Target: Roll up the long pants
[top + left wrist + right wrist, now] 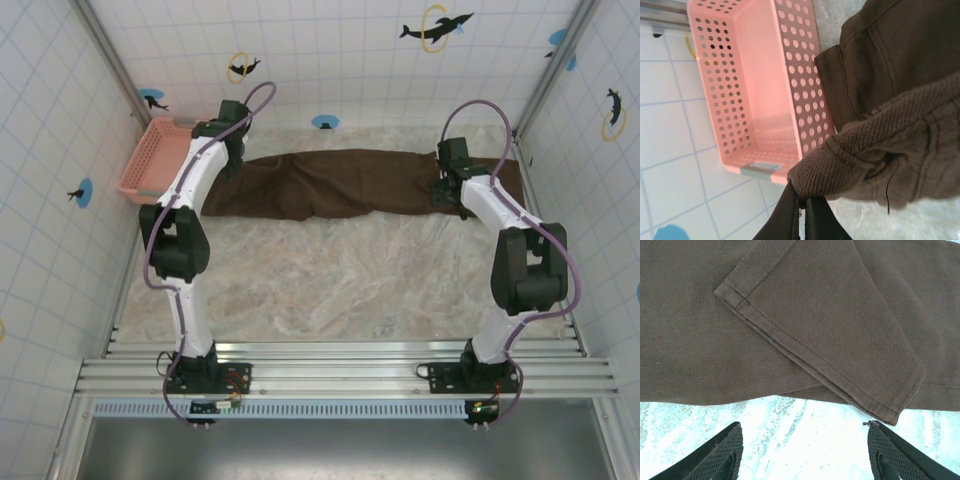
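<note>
The pants (350, 183) are pinched by the left jaws at 10 o'clock. The right jaws are held wide at 2 o'clock.

long pants (360, 183) lying left to right across the far table (330, 280), basket (150, 150) just beside their left end

Plain dark brown long pants (350, 182), pink perforated basket (155, 160), mottled beige-white table (330, 280).
</note>
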Robot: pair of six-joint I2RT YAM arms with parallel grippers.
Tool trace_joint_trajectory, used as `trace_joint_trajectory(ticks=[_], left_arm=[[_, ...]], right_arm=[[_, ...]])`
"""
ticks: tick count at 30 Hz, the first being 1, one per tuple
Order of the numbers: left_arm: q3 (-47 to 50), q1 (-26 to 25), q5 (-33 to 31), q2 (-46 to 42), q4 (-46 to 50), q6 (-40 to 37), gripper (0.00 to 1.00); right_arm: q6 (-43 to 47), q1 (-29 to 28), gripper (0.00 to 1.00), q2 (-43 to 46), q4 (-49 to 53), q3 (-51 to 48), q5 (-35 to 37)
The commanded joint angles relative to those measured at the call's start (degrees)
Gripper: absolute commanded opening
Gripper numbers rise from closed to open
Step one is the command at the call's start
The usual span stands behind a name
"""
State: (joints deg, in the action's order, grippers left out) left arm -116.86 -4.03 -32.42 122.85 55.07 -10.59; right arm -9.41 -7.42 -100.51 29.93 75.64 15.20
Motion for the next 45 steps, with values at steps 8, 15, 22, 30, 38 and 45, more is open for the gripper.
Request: trace_joint_trajectory(ticks=[8,15,22,30,38,45], left_arm=[[-17.07,4.46,-4.27,19.23,5.11,2.28,0.0],[-18.64,6.91,-5.64,21.24,2.06,3.39,0.23],[-17.02,7.41,-6.63,20.15,-2.79,2.1,0.43],[-24.28,7.38,-2.76,19.81,-0.93,0.45,0.91],[-11.63,6.32,4.35,12.76,-4.68,0.11,0.97],[-7.83,6.33,8.27,16.06,-4.69,1.15,0.97]], right_arm=[[4.66,0.47,0.69,3.85,2.69,-2.58,1.2],[7.67,-0.29,0.68,-0.06,3.23,0.73,-0.38],[10.27,-2.02,0.67,-9.37,4.3,9.97,-1.05],[11.08,-3.78,0.67,-22.84,8.36,25.18,0.14],[9.42,-4.62,0.63,-33.95,13.38,36.67,1.43],[8.09,-4.62,0.62,-36.41,13.65,37.84,3.43]])
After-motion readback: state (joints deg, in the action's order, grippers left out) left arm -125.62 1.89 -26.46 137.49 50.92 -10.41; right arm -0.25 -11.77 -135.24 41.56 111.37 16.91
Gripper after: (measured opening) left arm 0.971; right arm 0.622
